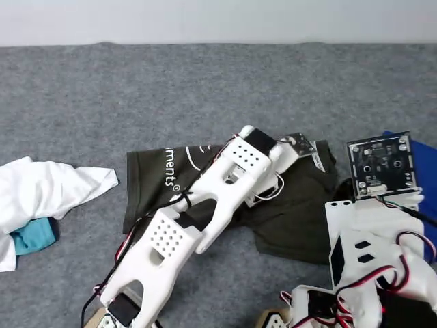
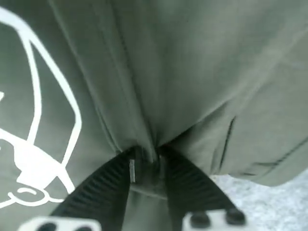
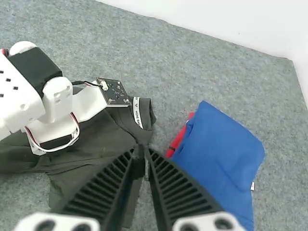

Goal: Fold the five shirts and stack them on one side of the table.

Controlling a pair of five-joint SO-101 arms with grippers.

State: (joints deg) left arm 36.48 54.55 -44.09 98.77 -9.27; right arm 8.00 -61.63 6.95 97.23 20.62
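Worktop [image 1: 205,89]: a grey, felt-like surface is carrying all the garments.
Olive shirt [image 1: 293,219]: it is lying rumpled in the middle of the worktop, with its white print [image 1: 174,167] facing up toward the left side.
Left gripper [image 2: 147,161]: its jaws are clenching a bunched fold of the olive shirt [image 2: 192,72], and creases are fanning out from the pinch. The white print [image 2: 33,159] is lying just beside it.
Left arm [image 1: 205,205]: it is stretching diagonally across the olive shirt in the high view.
Right gripper [image 3: 144,156]: its jaws are pressing together with nothing visible between them. It is hanging above the edge of the olive shirt [image 3: 96,144], on the side near the blue shirt.
Blue shirt [image 3: 216,159]: it is lying as 1 neat block on the right side of the worktop, just beside the olive shirt, and it is showing at the right edge of the high view [image 1: 423,154].
Red garment [image 3: 180,139]: it is peeking out from under the blue shirt's left edge.
White shirt [image 1: 41,188]: it is lying crumpled at the left edge, well apart from the olive shirt.
Teal shirt [image 1: 34,236]: it is sitting partly under the white shirt.
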